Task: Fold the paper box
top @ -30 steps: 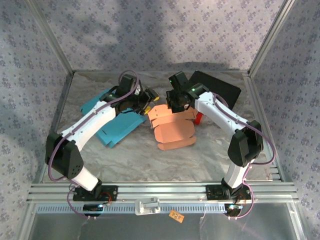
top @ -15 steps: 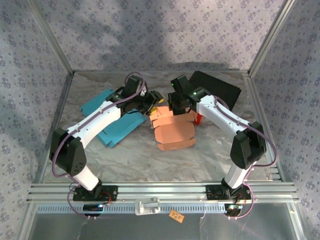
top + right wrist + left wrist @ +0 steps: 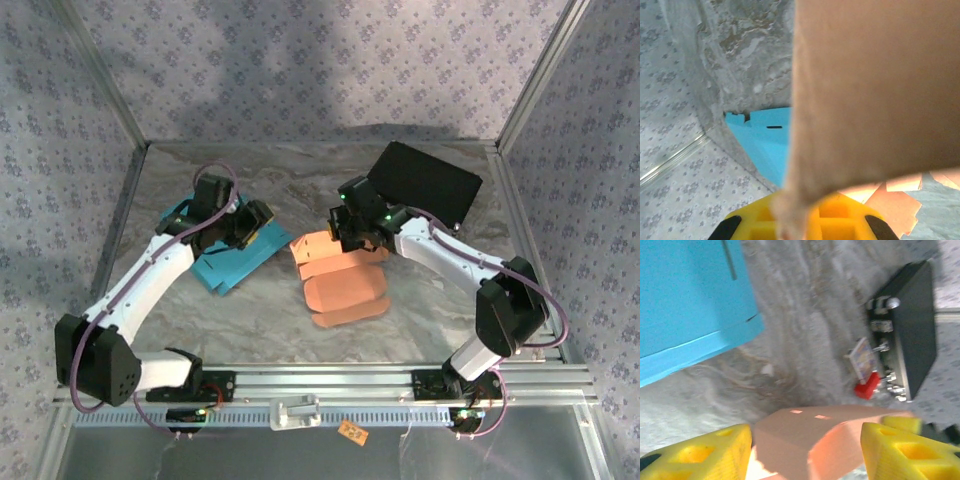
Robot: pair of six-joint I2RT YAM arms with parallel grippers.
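Marbled bench (image 3: 270, 322) with orange paper box (image 3: 345, 292), one flap (image 3: 870, 90) clamped in the right hand (image 3: 353, 236); left hand (image 3: 262, 229), fingers (image 3: 700, 452) apart, above blue card (image 3: 232, 264).

The box (image 3: 875, 90), blurred in the right wrist view, covers the tips of the right gripper (image 3: 805, 222). The fingers (image 3: 705, 452) of the left gripper (image 3: 805, 447) are cut by the bottom edge, and a small red thing (image 3: 867, 385) is too blurred to name. The left arm (image 3: 150, 275) hides part of the blue sheet (image 3: 225, 270)
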